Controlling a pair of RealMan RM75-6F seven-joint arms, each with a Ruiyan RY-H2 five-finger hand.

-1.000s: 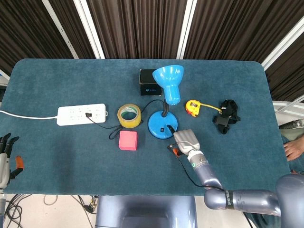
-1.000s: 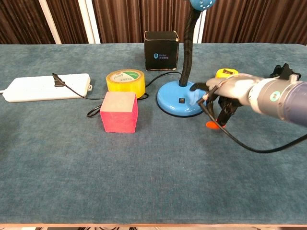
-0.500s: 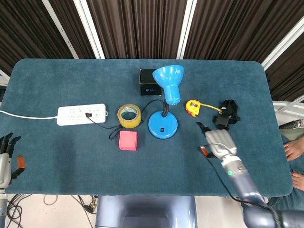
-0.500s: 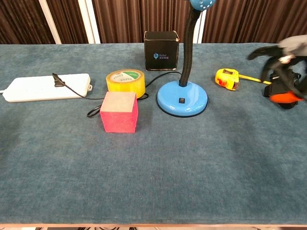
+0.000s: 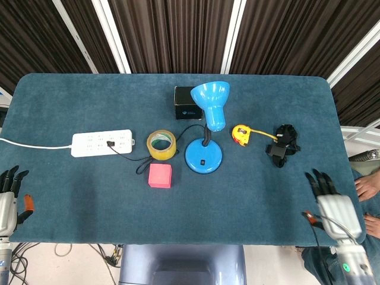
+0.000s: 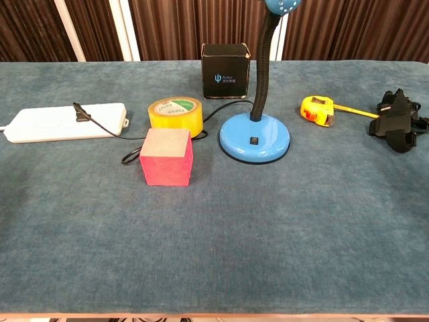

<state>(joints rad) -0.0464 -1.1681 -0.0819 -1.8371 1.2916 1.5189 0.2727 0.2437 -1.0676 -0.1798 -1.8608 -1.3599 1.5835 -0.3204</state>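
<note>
My right hand (image 5: 332,208) is raised, palm down, at the worktop's (image 5: 89,196) near right edge, fingers spread and pointing away from me, holding nothing. Nearest it is the black strap (image 5: 282,144), lying beside the tape measure (image 5: 241,134), whose yellow blade runs toward the strap. My left hand (image 5: 8,199) is just off the near left corner, fingers apart and empty.

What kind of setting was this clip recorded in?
Most likely a lab or test bench, not a home: a table covered in teal cloth, dark curtains behind it, and unrelated items laid out, such as a blue desk lamp, a power strip and a tape measure.
</note>
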